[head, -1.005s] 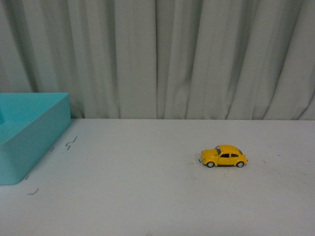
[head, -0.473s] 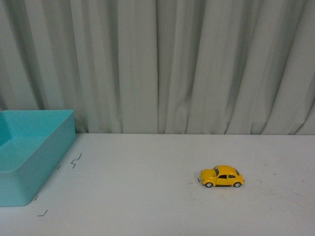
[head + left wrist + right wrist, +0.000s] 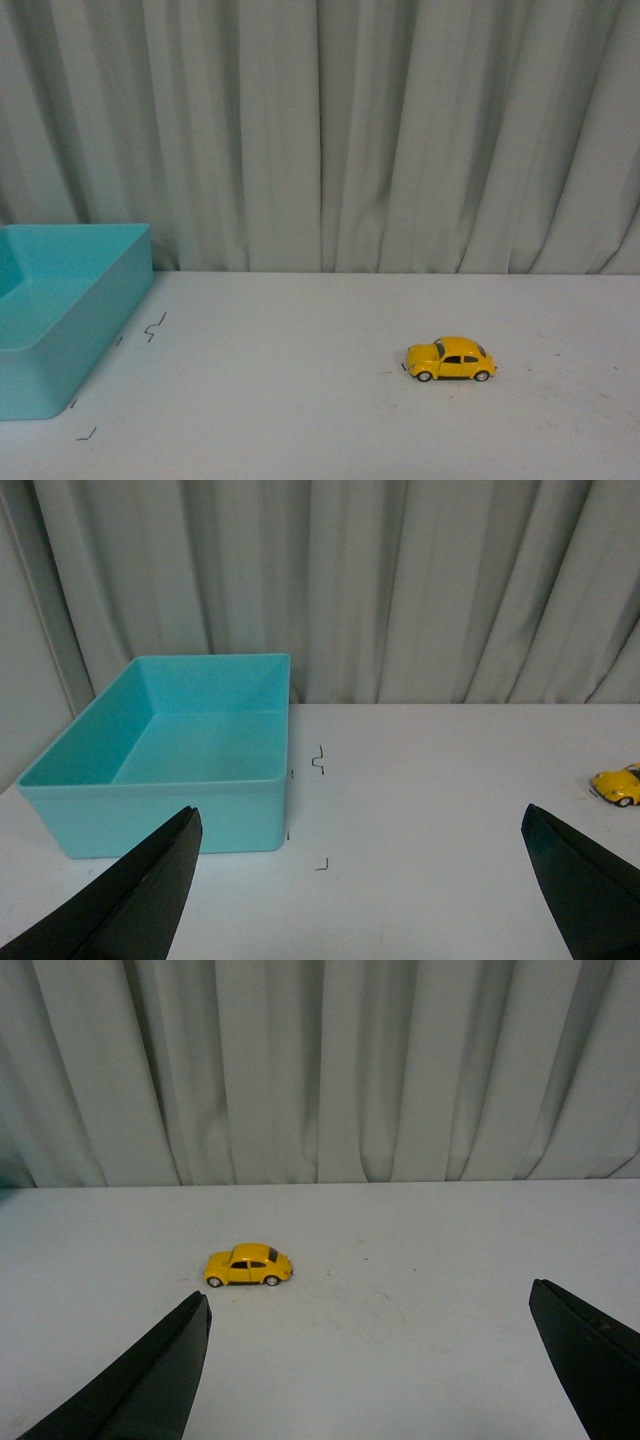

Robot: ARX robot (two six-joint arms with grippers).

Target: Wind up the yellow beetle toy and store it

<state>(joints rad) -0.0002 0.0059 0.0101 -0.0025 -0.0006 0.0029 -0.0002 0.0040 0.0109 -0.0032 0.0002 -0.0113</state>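
Our right gripper (image 3: 369,1292) hovers over the table (image 3: 420,1230), jaws spread wide, nothing held. Yellow beetle toy (image 3: 249,1267) sits on its wheels ahead of the fingertips, not touching. Left gripper (image 3: 358,815) likewise wide & empty; turquoise bin (image 3: 160,815) ahead of it, toy well off twd the right arm's side.

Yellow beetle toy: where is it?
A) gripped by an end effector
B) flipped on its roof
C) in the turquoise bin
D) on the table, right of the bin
D: the yellow beetle toy stands on its wheels on the table, clear of the turquoise bin.
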